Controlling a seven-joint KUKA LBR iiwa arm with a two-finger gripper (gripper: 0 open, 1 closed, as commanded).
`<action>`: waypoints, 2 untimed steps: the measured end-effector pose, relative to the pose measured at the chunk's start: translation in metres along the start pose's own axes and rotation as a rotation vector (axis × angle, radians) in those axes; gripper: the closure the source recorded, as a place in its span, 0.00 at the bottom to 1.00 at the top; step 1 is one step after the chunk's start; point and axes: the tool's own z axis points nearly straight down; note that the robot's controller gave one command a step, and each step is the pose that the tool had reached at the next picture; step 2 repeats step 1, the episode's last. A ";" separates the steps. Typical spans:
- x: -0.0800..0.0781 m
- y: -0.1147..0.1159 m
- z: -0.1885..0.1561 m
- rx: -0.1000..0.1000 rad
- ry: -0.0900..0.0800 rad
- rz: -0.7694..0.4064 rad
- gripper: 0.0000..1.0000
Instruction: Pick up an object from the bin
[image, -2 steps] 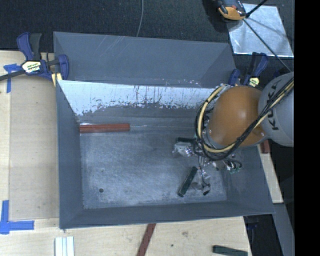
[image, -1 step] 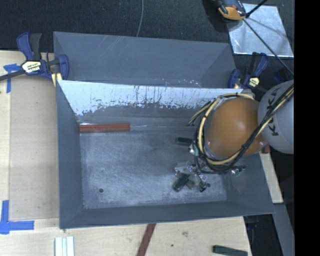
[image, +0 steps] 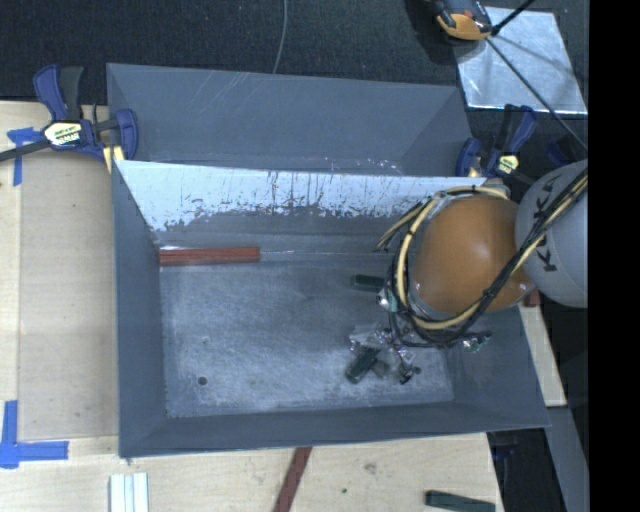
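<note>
My gripper (image: 386, 354) hangs low over the right part of the bin floor, just under the arm's orange dome, close to the front wall. A short dark stick-like thing (image: 366, 283) lies on the floor behind it, its right end hidden by the dome. A small dark piece (image: 357, 370) sits at the gripper's left lower edge; I cannot tell whether it is a loose thing or part of the gripper. A flat red-brown bar (image: 208, 256) lies far to the left, along the foot of the back wall.
The orange dome and its cables cover the bin's right side and hide the floor beneath. A tiny dark speck (image: 203, 380) lies on the floor at the front left.
</note>
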 end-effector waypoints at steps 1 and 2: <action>-0.008 -0.022 -0.180 0.008 -0.005 -0.029 1.00; -0.008 -0.022 -0.180 0.008 -0.005 -0.029 1.00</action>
